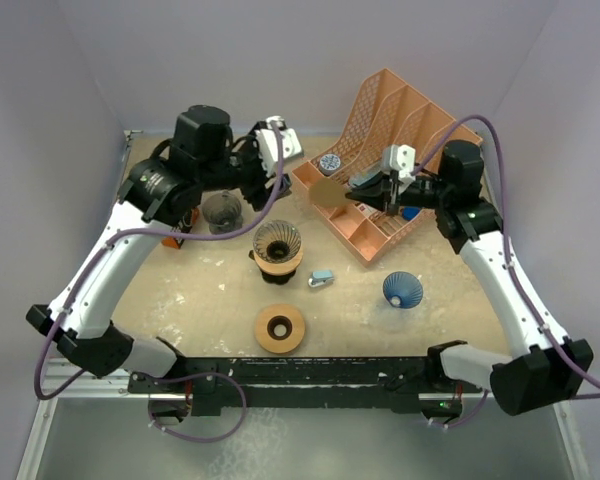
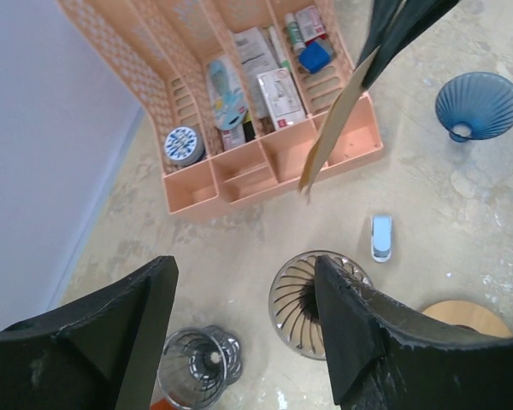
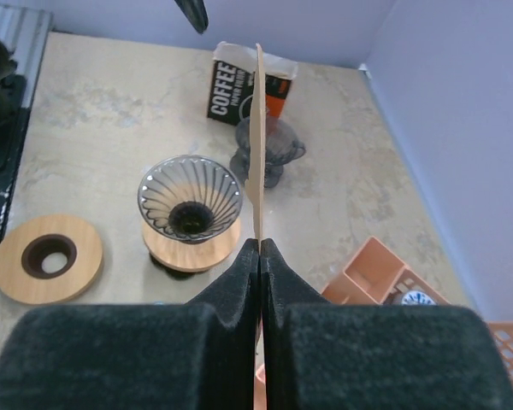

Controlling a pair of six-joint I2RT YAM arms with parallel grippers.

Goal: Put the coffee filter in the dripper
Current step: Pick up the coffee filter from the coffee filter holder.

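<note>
The coffee filter point(image 1: 329, 193) is a flat brown paper held edge-on in the air by my right gripper point(image 1: 358, 196), in front of the orange organizer. In the right wrist view the filter point(image 3: 256, 145) rises from the shut fingers of that gripper point(image 3: 259, 248). The dripper point(image 1: 277, 243), clear ribbed glass on a wooden base, stands mid-table, below and left of the filter; the same dripper point(image 3: 190, 201) shows empty. My left gripper point(image 1: 278, 168) hovers open behind the dripper point(image 2: 312, 303), nothing between its fingers point(image 2: 350, 333). The filter point(image 2: 338, 120) hangs apart from it.
An orange organizer point(image 1: 400, 130) with small items fills the back right. A dark dripper point(image 1: 221, 210) stands left of centre and a blue one point(image 1: 402, 290) at the right. A wooden ring point(image 1: 280, 328) and a small blue-white object point(image 1: 322, 278) lie in front. A coffee filter box point(image 3: 239, 85) stands at the left.
</note>
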